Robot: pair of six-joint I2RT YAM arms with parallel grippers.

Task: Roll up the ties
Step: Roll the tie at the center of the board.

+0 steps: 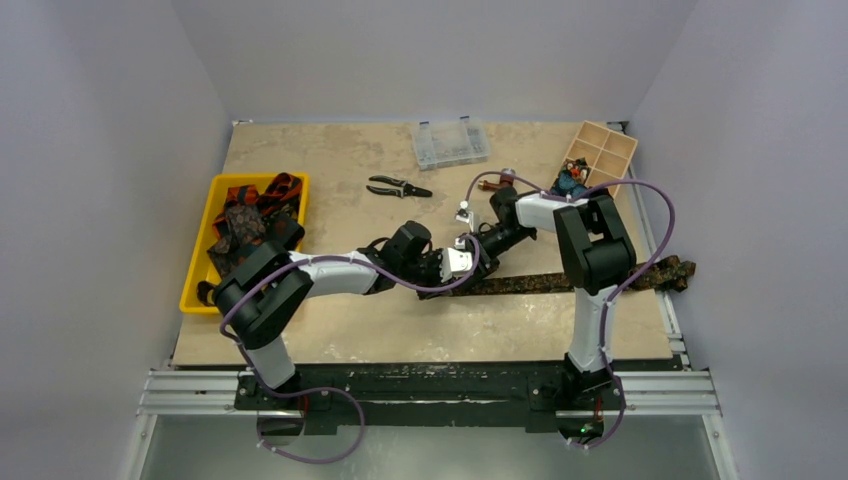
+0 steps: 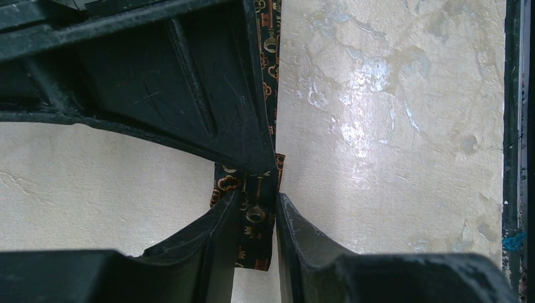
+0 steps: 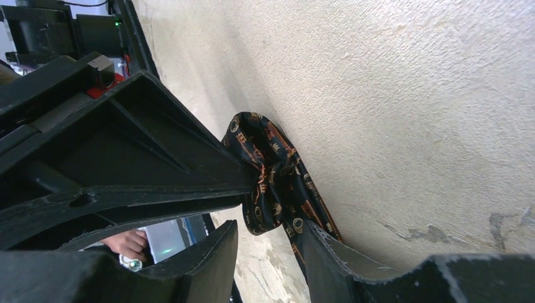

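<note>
Seen from above, both arms reach from the near edge of the bench (image 1: 400,335) and meet in its middle. There the claw tips hide each other. Only the wrist cameras show them.

The left wrist camera shows the left claw (image 2: 255,202) part way open around the thin end of the long tie (image 2: 252,246). A finger of the right claw (image 3: 271,227) is right beside it. The right wrist camera shows the right claw part way open. A folded bump of the tie sits between its fingers. One finger touches the cloth and the other stands a little apart.

Only the view from above shows the rest. The long tie lies flat from the middle of the bench to the right edge and hangs over it. Open bench lies between the tie and the near edge. At the left edge sits a yellow bin (image 1: 195,270) with the other ties (image 1: 245,215) piled in it. Farther back lie black pliers (image 1: 398,187). A clear box (image 1: 450,143) stands at the far edge. A wooden tray (image 1: 600,152) sits in the far right corner.
</note>
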